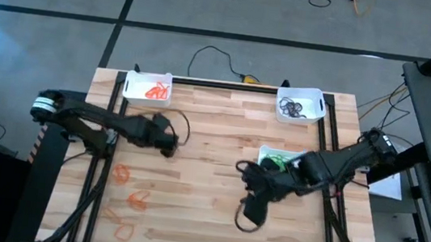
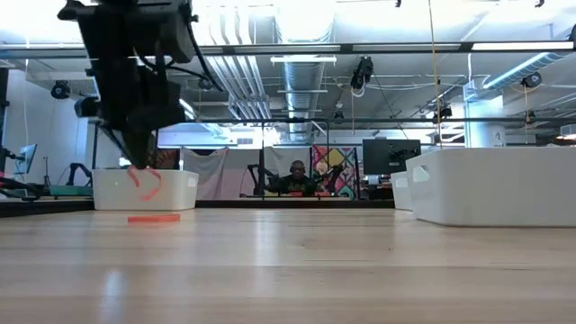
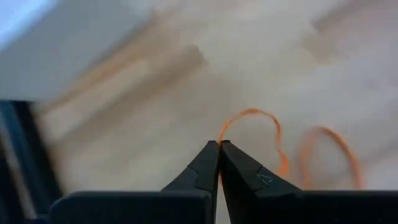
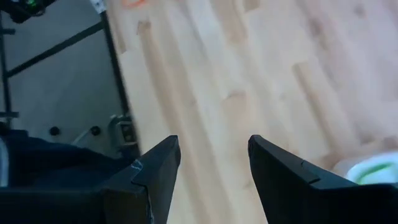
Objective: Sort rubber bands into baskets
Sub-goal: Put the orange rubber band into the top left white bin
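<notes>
Short of the orange basket (image 1: 148, 86), over bare table (image 1: 214, 137), my left jaws (image 3: 219, 146) are pressed tight together on an orange band (image 3: 273, 134) that loops out from the tips. I judge this the carry step: next I must reach over that basket's wall and part the jaws. More orange bands (image 1: 129, 201) lie well away from it. My right jaws (image 4: 211, 155) hang part open, holding nothing, beside the green basket (image 1: 277, 155).

Two dark, near-black jointed arms; the left arm (image 1: 93, 119) carries a white band near its base. Gripper fingers (image 4: 283, 177) are black, wedge-shaped and tapered, with a small pale mark on each. A thin black cable (image 1: 181, 124) loops beside the left wrist.
</notes>
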